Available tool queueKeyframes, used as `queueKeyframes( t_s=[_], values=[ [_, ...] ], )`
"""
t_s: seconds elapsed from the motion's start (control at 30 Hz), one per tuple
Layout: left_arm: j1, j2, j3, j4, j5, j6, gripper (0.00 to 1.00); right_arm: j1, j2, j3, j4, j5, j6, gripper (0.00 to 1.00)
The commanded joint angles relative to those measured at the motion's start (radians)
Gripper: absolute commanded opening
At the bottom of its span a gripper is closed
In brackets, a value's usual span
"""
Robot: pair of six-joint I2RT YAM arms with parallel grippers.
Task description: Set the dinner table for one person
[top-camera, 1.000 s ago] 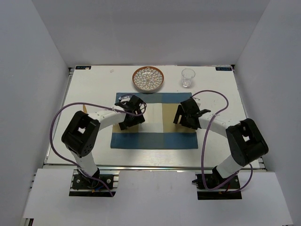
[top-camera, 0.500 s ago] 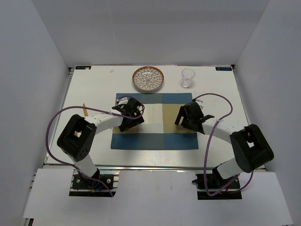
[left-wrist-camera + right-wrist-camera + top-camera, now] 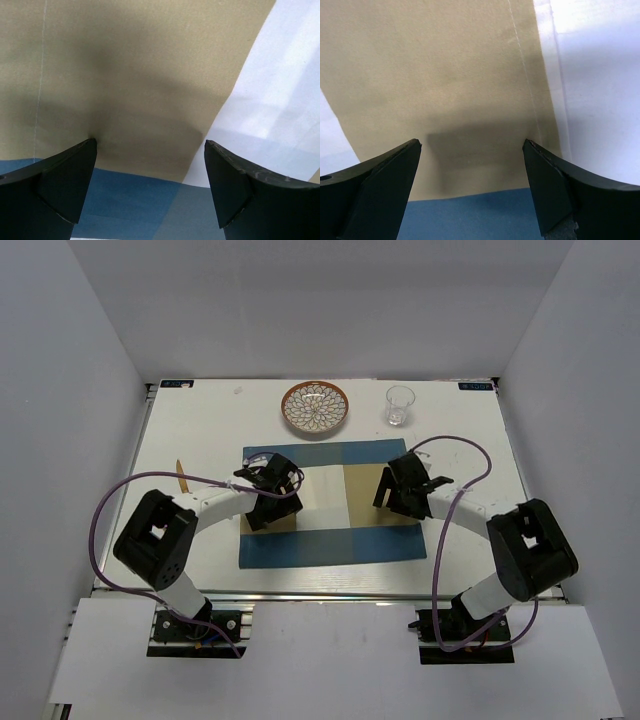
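Note:
The white dinner table (image 3: 190,440) carries a blue-and-tan checked placemat (image 3: 330,530) at its middle. My left gripper (image 3: 266,508) is open and low over the mat's left tan patch. In the left wrist view its jaws (image 3: 150,145) stand wide apart over tan and blue cloth (image 3: 125,75), holding nothing. My right gripper (image 3: 396,492) is open over the mat's right tan patch. In the right wrist view its jaws (image 3: 471,142) are spread over tan cloth (image 3: 445,75) near the mat's hemmed edge, also empty.
A patterned plate with a brown rim (image 3: 315,407) and a clear glass (image 3: 399,405) stand at the far edge behind the mat. A thin wooden stick (image 3: 181,476) lies on the table left of the mat. A metal rail (image 3: 330,592) runs along the near edge.
The placemat has slid a little toward the near edge with both grippers on it. The left arm's elbow has swung left, which uncovers more of the wooden stick.

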Motion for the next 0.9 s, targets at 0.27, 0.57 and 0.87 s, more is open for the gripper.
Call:
queueKeyframes(
  t_s=[0.27, 0.57, 0.87],
  values=[
    [0.005, -0.054, 0.08, -0.065, -0.031, 0.044, 0.98, -0.006, -0.056, -0.142, -0.041, -0.054, 0.041, 0.89],
    [0.005, -0.061, 0.116, -0.079, -0.028, 0.077, 0.98, -0.001, -0.125, -0.198, -0.016, -0.106, 0.078, 0.89],
    [0.005, -0.126, 0.121, -0.1, -0.03, 0.067, 0.98, 0.0, -0.202, -0.287, 0.008, -0.13, 0.112, 0.89]
  ],
)
